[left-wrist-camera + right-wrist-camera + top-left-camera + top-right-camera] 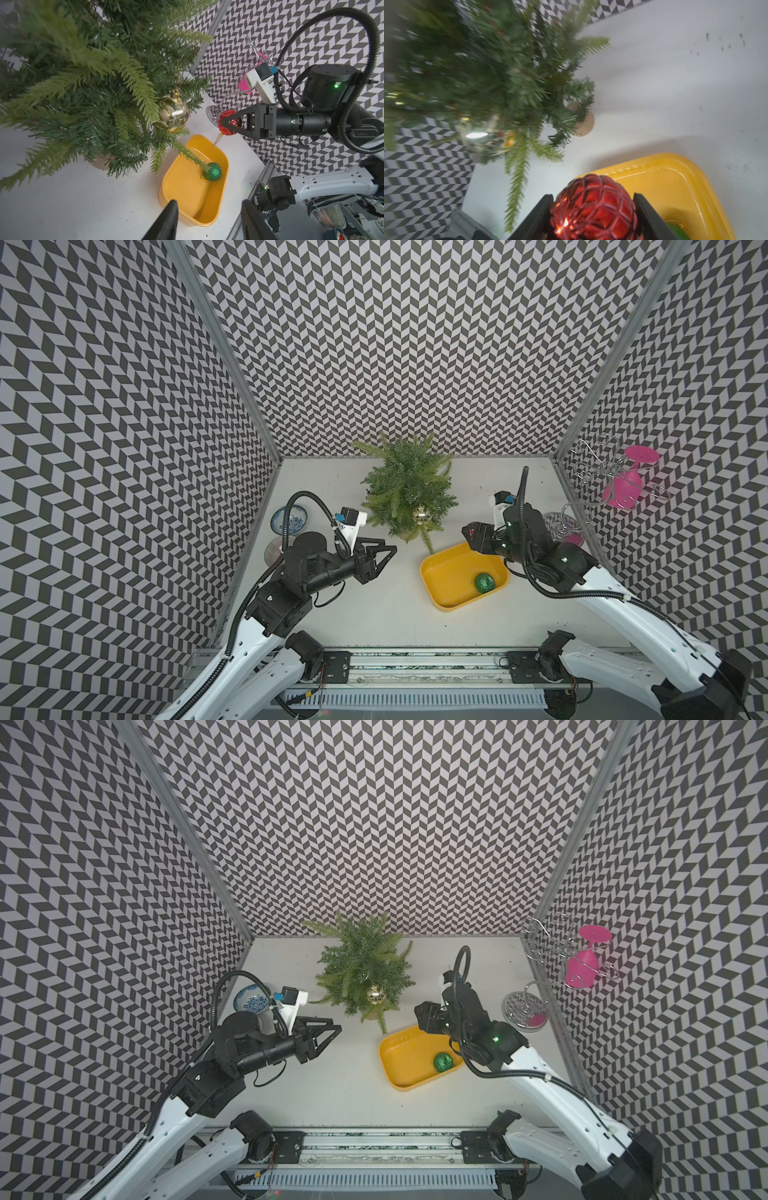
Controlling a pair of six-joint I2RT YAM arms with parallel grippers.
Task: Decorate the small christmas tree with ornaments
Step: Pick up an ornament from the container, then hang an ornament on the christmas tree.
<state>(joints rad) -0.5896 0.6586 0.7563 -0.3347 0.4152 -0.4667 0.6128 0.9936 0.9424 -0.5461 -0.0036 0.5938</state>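
**A:** Where is the red ornament now?

**B:** The right gripper (225,124) has it. Its jaws are pinching the red ornament (593,207) from two sides, lifted near the far end of the yellow tray (446,578). It is glossy and egg-shaped, with a quilted surface. Its string loop (217,140) hangs down below the jaws.

**A:** And the small christmas tree?

**B:** The small christmas tree (405,485) stands upright on the white counter (374,614). It is to the robot's left of those jaws and a little farther back, near but apart. One long feathery branch (427,541) reaches out toward the tray. I think it is the nearest place for hanging, but the loop points downward, so the wrist probably must turn first.

**A:** The other arm?

**B:** The left gripper (208,205) hovers on the opposite side of the tree, with its jaws spread and empty. The right arm is the one that matters here.

**A:** The other ornaments?

**B:** The mirror-like gold ornament (420,515) hangs low on the tree. The glittery green ornament (484,583) lies in the tray.
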